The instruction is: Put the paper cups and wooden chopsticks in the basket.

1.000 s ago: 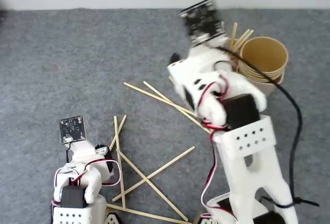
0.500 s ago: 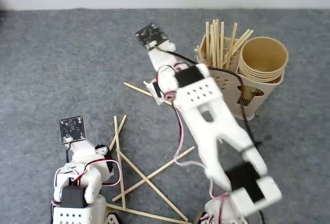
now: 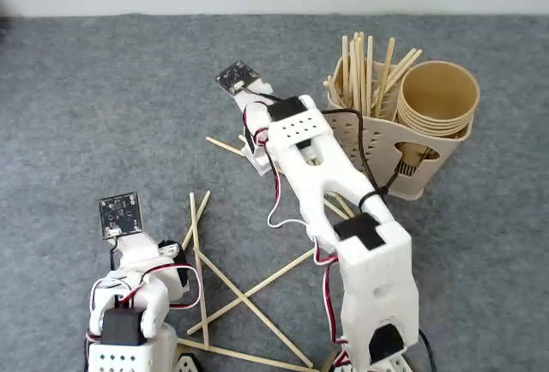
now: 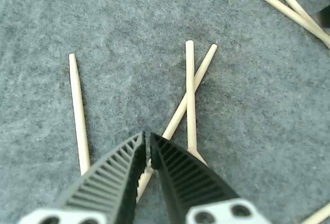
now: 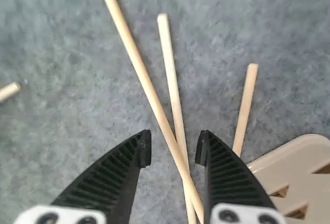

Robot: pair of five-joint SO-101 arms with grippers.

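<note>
A beige basket (image 3: 410, 159) stands at the back right, holding stacked paper cups (image 3: 439, 98) and a bundle of wooden chopsticks (image 3: 360, 62). Several more chopsticks (image 3: 249, 297) lie scattered on the grey carpet. My right gripper (image 5: 172, 149) is open and low over the carpet left of the basket, with two chopsticks (image 5: 172, 97) running between its fingers; the basket's corner (image 5: 296, 164) is beside it. My left gripper (image 4: 146, 137) is shut with nothing in it, hovering at the near left above two crossed chopsticks (image 4: 190, 92).
The right arm (image 3: 322, 171) stretches from the front edge across the middle of the carpet. Several chopsticks lie beside the left gripper. A pale wall borders the far edge. Open carpet lies at the back left.
The right arm has swung away from the basket, leftward and down, to the chopsticks lying on the carpet. The left arm has stayed still.
</note>
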